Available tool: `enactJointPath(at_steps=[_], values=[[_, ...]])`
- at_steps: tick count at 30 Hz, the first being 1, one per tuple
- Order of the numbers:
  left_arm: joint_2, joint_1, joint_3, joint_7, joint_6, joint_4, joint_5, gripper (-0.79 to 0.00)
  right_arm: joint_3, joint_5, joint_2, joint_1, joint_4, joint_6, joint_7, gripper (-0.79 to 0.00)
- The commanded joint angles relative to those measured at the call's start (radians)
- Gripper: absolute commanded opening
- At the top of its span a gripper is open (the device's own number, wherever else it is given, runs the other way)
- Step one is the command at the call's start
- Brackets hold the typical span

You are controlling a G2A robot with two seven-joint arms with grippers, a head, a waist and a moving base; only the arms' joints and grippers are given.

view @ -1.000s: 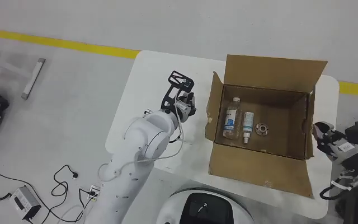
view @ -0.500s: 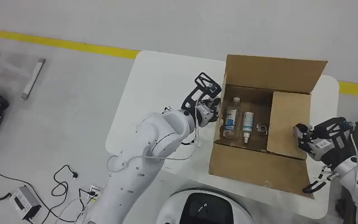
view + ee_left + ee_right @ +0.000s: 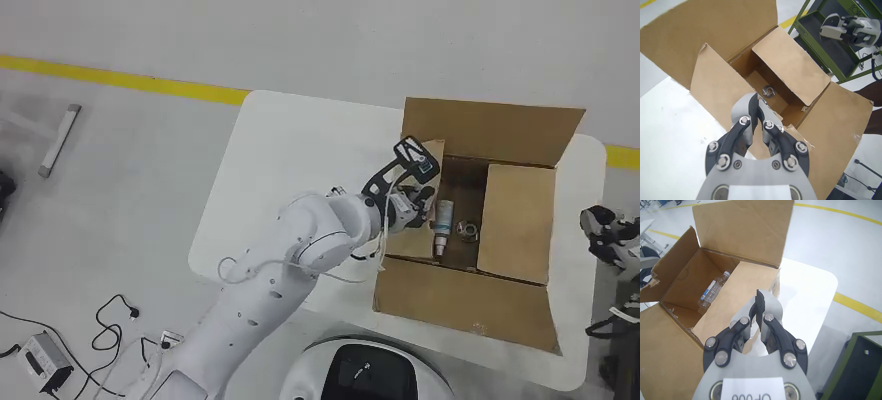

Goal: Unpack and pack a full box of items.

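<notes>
Box (image 3: 465,290) on white table (image 3: 290,150) (grey floor (image 3: 120,150), yellow line (image 3: 120,78)).

The right gripper (image 3: 758,296), fingers (image 3: 761,303) pressed together, near an open box (image 3: 683,279) with a bottle (image 3: 712,292) lying inside

The brown cardboard box (image 3: 465,170) stands with its top partly open. Its back flap (image 3: 490,130) is raised and its front flap (image 3: 465,300) is spread outward. The right flap (image 3: 520,222) lies folded in over that side of the opening, and the left flap (image 3: 715,81) tilts inward, half closed. On the floor inside, a clear bottle (image 3: 712,291) with a white cap and a blue label lies on its side along the left wall. A small white bottle (image 3: 442,222) lies beside it, and a round metal part (image 3: 768,91) lies just beside that.
</notes>
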Motion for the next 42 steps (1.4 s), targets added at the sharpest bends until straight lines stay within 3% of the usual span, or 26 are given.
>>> enactJointPath(at_steps=[1, 19, 30, 32, 33, 34, 42], values=[[-0.005, -0.013, 0.017, 0.004, -0.005, 0.033, -0.011, -0.785, 0.022, 0.011, 0.000, -0.007, 0.003, -0.003, 0.004, -0.785], [-0.042, -0.099, 0.107, -0.005, -0.006, 0.244, -0.075, -0.785, 0.021, 0.008, -0.001, -0.059, -0.028, 0.001, -0.010, -0.785], [-0.044, -0.103, 0.085, -0.015, 0.014, 0.253, -0.103, -0.785, 0.008, 0.002, 0.002, -0.064, -0.045, 0.000, -0.009, -0.785], [-0.042, -0.100, 0.079, -0.023, 0.016, 0.235, -0.099, -0.529, 0.005, 0.002, 0.002, -0.064, -0.046, 0.000, -0.008, -0.785], [-0.041, -0.098, 0.076, -0.028, 0.016, 0.223, -0.093, -0.172, 0.004, 0.002, 0.003, -0.064, -0.046, 0.000, -0.007, -0.785], [-0.039, -0.095, 0.072, -0.034, 0.016, 0.209, -0.091, 0.000, 0.002, 0.002, 0.003, -0.064, -0.046, 0.000, -0.006, -0.785], [-0.014, -0.047, -0.012, -0.079, -0.017, 0.051, -0.120, 0.000, -0.008, 0.008, 0.006, -0.058, -0.045, -0.004, 0.003, -0.785]])
